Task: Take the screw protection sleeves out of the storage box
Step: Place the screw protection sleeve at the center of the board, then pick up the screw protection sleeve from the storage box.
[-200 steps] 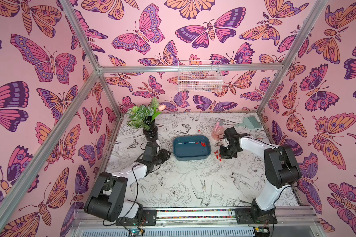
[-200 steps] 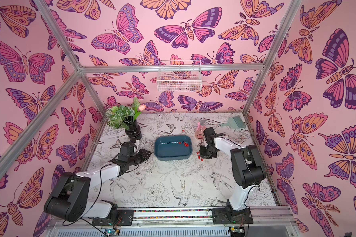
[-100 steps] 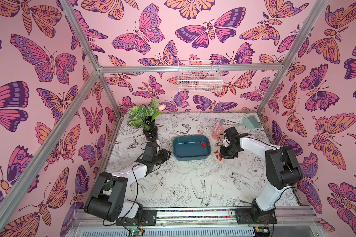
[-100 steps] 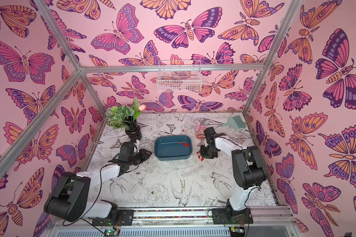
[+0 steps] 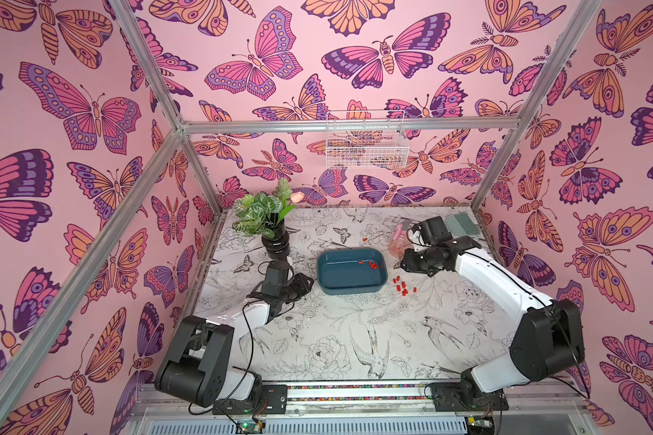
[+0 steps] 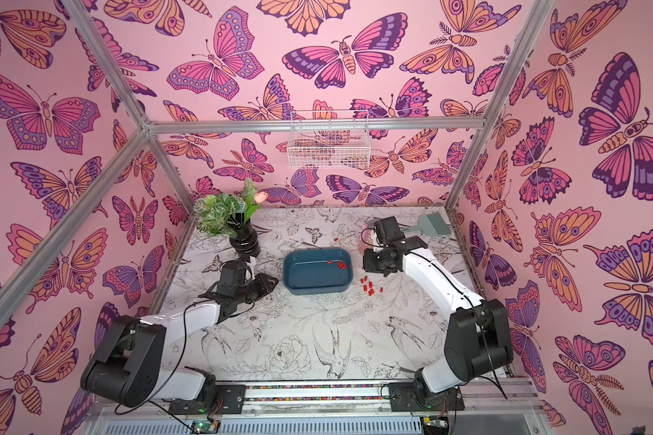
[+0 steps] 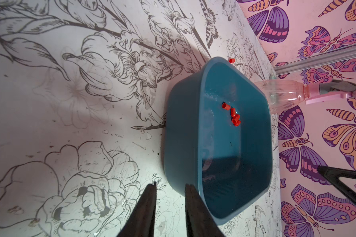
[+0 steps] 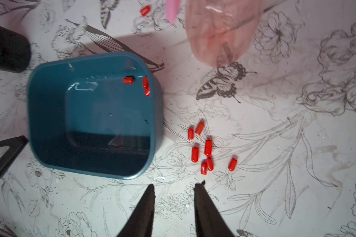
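Seven sleeves point(image 8: 208, 147) are lying on the surface point(image 8: 275, 143) just beside the box point(image 8: 86, 115), and a few more are sitting inside it. Left jaws and right jaws are hanging spread and empty beside the box.

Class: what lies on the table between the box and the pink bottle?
Nothing. Between box and bottle the table is bare, just print and shadow; the right wrist view shows it.

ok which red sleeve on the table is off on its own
The sleeve behind the storage box, toward the back wall; the others cluster off its right end.
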Available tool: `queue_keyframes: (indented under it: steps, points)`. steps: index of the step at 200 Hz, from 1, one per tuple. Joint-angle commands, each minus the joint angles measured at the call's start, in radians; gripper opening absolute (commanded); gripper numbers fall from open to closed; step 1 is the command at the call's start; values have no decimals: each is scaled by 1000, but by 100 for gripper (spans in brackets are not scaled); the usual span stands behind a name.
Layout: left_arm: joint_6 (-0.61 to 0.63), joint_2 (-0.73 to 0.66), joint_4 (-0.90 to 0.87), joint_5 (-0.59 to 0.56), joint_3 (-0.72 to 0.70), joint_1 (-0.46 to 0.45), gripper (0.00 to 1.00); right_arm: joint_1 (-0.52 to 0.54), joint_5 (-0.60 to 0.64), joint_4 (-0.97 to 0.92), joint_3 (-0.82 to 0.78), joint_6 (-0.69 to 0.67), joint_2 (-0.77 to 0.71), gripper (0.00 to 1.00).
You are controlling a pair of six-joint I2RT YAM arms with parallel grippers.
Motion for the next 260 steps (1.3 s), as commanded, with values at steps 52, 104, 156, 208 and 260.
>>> queue_keyframes:
  steps: [52, 104, 156, 208, 260]
  points:
    - [5, -3, -2, 7, 4, 10, 29, 108, 36, -62, 203, 33, 179, 37]
    - [7, 5, 0, 9, 7, 12, 29, 167, 89, -95, 405, 25, 392, 37]
    - [10, 30, 1, 9, 21, 13, 29, 196, 113, 42, 422, 54, 494, 39]
    - [6, 18, 17, 28, 1, 12, 30, 230, 152, 160, 391, 55, 521, 39]
    - [-38, -84, 67, 24, -129, 7, 30, 236, 200, 266, 319, 38, 539, 39]
